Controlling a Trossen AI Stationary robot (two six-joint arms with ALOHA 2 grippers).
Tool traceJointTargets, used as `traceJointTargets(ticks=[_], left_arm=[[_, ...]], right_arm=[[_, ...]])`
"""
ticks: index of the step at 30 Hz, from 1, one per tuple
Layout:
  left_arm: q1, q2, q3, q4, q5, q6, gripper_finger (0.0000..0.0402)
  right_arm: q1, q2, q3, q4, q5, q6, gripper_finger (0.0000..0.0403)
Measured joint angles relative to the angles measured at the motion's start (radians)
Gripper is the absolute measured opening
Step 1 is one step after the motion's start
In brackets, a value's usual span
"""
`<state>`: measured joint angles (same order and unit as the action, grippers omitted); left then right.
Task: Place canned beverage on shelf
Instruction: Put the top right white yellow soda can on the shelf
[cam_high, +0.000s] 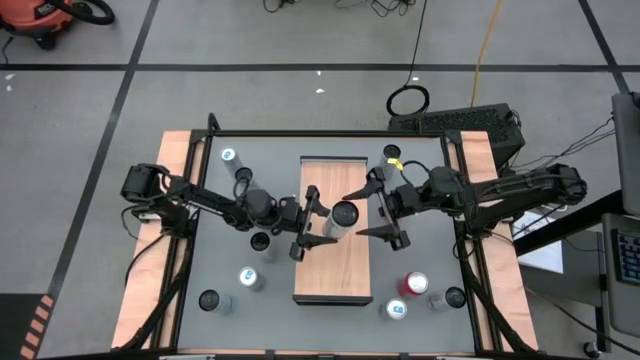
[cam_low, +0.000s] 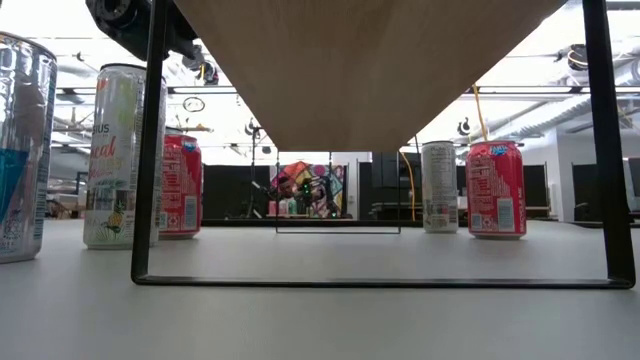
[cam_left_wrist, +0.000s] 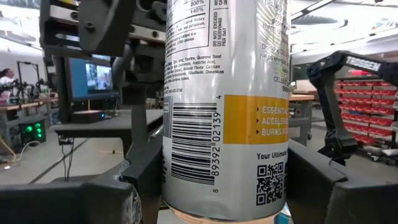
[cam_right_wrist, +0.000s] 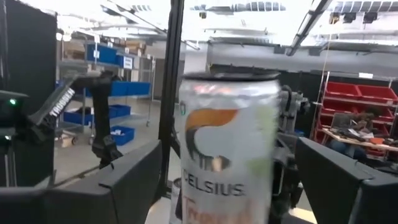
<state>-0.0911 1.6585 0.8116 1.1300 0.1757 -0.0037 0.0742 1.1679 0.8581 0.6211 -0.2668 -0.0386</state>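
The shelf (cam_high: 335, 265) is a light-brown wood-grain board on a thin black frame (cam_low: 150, 200); the low view shows its underside (cam_low: 370, 60). A tall silver Celsius can (cam_high: 343, 214) is held upright above the shelf by my left gripper. My left gripper (cam_high: 322, 222) is closed on the can from the left, with a finger on either side of the can (cam_left_wrist: 224, 112). My right gripper (cam_high: 372, 212) is open at the can's right. In its wrist view the can (cam_right_wrist: 227, 149) shows between its fingers with a gap on each side. My left gripper comes level from the table's left, and its fingers (cam_left_wrist: 146, 180) stand close against the can's lower wall (cam_left_wrist: 180, 155) on both sides. They touch it and hold it. The can is held upright above the shelf.
Several cans stand on the grey tabletop: some to the left of the shelf (cam_high: 248, 278), a red one (cam_high: 415, 285) and others at the near right, and one at the far right (cam_high: 392, 153). The low view shows cans on both sides (cam_low: 120, 155) (cam_low: 497, 188).
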Motion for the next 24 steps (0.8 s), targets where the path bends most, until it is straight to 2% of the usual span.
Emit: traceJointTargets(ticks=[11, 19, 24], left_arm=[[0.026, 0.007, 0.0, -0.023, 0.028, -0.018, 0.0242], [0.024, 0.007, 0.0, -0.025, 0.032, -0.021, 0.0242], [0.023, 0.007, 0.0, -0.044, 0.037, -0.015, 0.0242]], right_arm=[[0.001, 0.058, 0.055, -0.016, 0.002, -0.056, 0.0313], [0.011, 0.047, 0.134, -0.205, 0.003, -0.091, 0.0309], [0.036, 0.057, 0.145, -0.218, 0.004, -0.137, 0.0286]])
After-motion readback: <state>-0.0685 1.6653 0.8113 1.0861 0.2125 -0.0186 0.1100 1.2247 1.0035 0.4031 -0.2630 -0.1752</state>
